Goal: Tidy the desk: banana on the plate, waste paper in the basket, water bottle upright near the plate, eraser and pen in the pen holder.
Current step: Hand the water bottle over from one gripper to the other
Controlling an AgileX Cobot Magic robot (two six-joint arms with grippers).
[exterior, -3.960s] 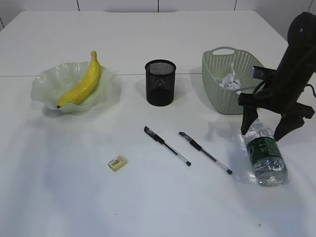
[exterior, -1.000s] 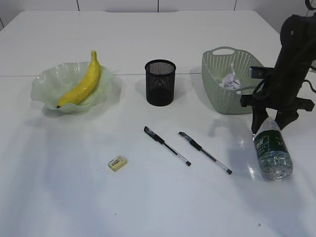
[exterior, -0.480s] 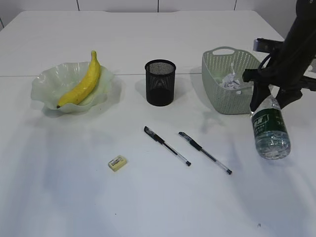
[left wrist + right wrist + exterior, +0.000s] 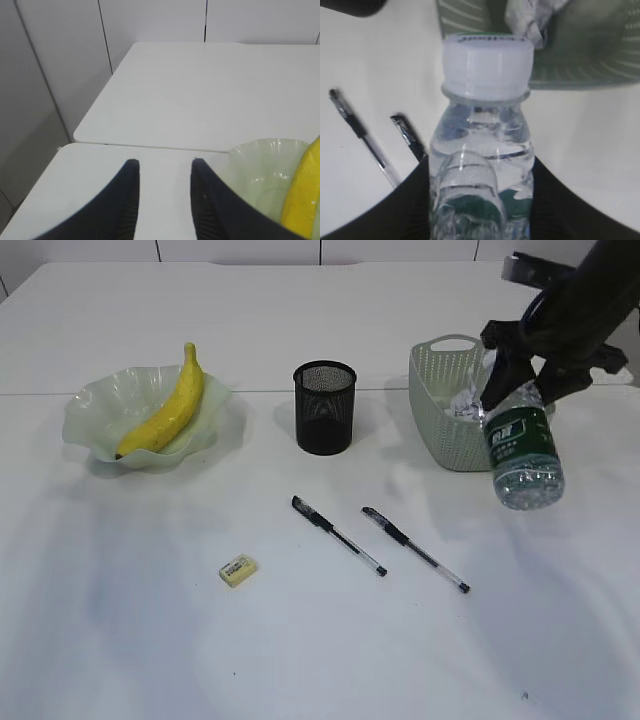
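My right gripper (image 4: 524, 388) is shut on the neck end of the water bottle (image 4: 522, 452), which hangs in the air, base down and slightly tilted, in front of the basket (image 4: 436, 435). In the right wrist view the bottle (image 4: 482, 145) fills the gap between the fingers (image 4: 415, 195). Waste paper (image 4: 466, 400) lies in the basket. The banana (image 4: 168, 405) rests on the plate (image 4: 88, 420). Two pens (image 4: 338, 535) (image 4: 415, 549) and the eraser (image 4: 238, 569) lie on the table in front of the pen holder (image 4: 325, 407). My left gripper (image 4: 162, 170) is open and holds nothing, left of the plate (image 4: 260, 165).
The table's far left edge and a gap to a wall panel show in the left wrist view. The banana (image 4: 302, 195) sits at that view's right edge. Below the held bottle, the pens (image 4: 362, 135) lie on bare white table.
The right gripper has lifted the bottle off the table, carrying it up and back-left, from the table's front right to in front of the basket. Everything else stayed put.
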